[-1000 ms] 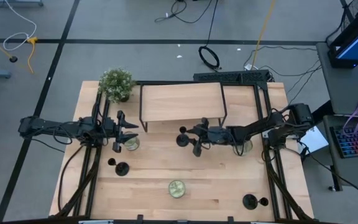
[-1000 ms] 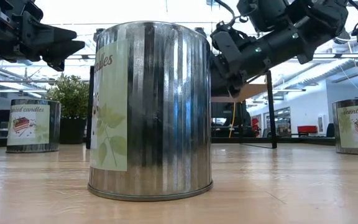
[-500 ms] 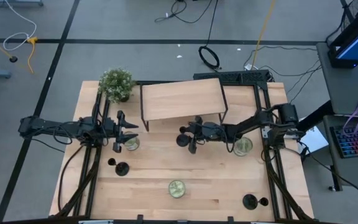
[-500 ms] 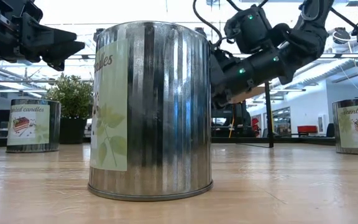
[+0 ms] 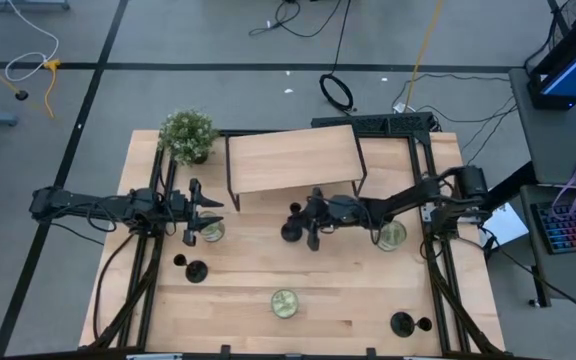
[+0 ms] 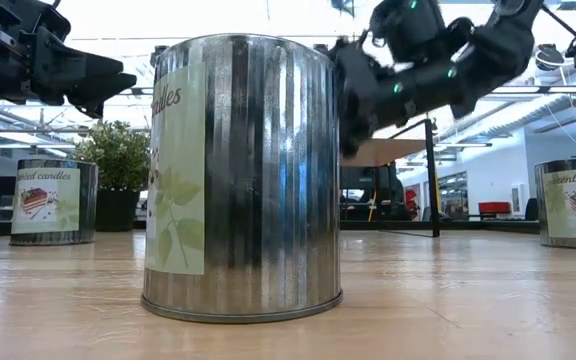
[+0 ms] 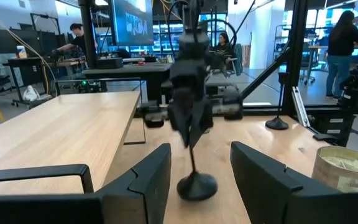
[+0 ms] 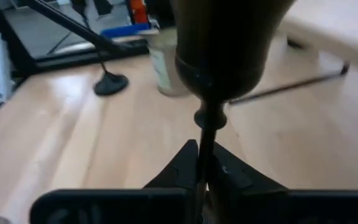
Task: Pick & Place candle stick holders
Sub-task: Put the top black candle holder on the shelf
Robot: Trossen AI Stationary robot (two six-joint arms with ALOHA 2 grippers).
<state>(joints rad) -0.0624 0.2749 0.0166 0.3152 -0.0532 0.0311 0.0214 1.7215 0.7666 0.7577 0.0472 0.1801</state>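
Beside the raised wooden shelf (image 5: 293, 160), the right gripper (image 5: 311, 222) held a candle stick holder (image 7: 196, 180) clamped by its stem; level carrying looked essential. The left gripper (image 5: 196, 211) waited, fingers spread, empty.

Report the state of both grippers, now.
Left gripper: open, empty, above the table near a candle tin.
Right gripper: closed on a candle stick holder, gripping its stem.

Overhead looking down, table-level behind tin (image 6: 241, 180), two wrist close-ups
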